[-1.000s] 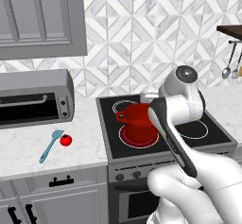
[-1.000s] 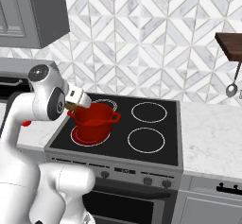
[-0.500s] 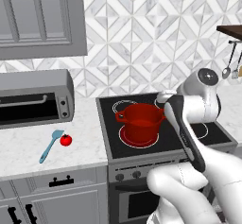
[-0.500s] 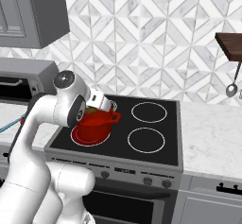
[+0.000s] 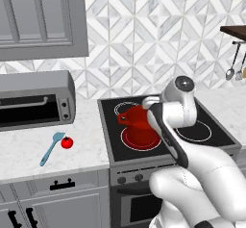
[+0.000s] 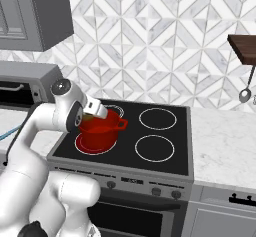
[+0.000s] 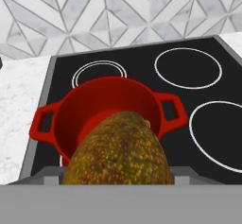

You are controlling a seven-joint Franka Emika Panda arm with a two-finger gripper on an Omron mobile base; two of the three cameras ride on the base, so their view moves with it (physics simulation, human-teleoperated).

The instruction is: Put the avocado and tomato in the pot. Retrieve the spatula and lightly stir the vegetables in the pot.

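avocado (image 7: 118, 152) clamped in gripper (image 6: 95, 109), poised above pot (image 6: 100, 133) rim. next: centre over pot, release. tomato (image 5: 67, 142), spatula (image 5: 50, 148) wait left of pot.

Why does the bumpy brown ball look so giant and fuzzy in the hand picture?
Hand view: the speckled brownish-olive avocado sits right against the camera, so it looms large and soft-edged over the round bright red pot. Left base view: the small glossy red tomato looks tiny but sharp, with a faint shadow.
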